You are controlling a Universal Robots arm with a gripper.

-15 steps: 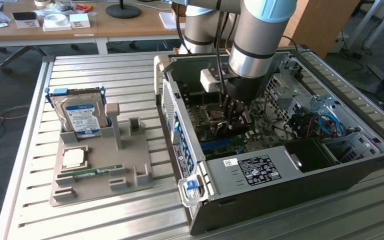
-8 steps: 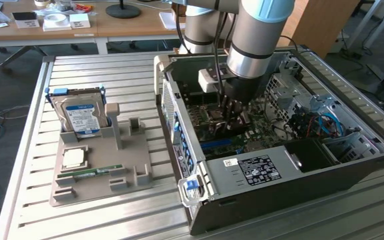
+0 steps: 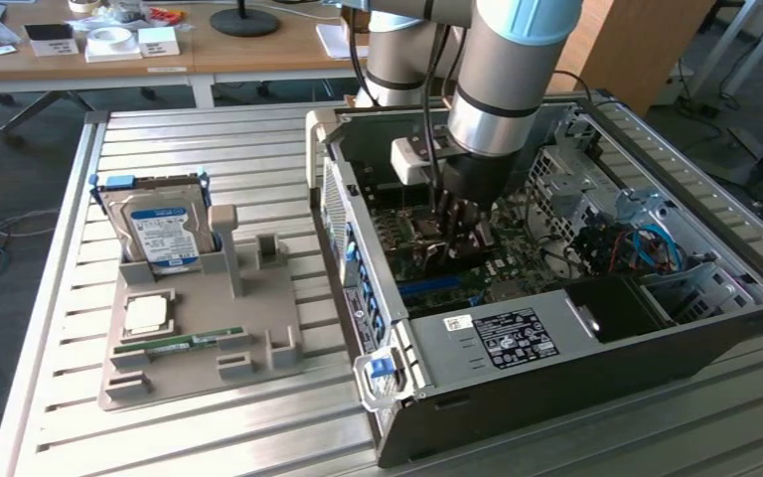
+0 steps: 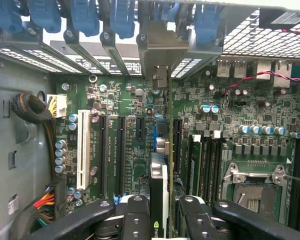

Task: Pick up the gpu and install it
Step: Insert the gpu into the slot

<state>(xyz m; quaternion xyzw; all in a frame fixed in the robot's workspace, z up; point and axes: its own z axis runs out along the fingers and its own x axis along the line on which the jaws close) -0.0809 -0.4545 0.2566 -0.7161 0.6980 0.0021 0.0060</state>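
Presently the gpu (image 4: 159, 176) stands edge-on inside the computer case (image 3: 594, 370), clamped between the jaws of the gripper (image 4: 163, 211), over the motherboard's blue slot (image 4: 155, 134). If its edge sits off that slot, or its bracket (image 4: 162, 55) snags, pressing could jam it.

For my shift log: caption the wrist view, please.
Gripper grips the gpu edge-on over the motherboard slots.
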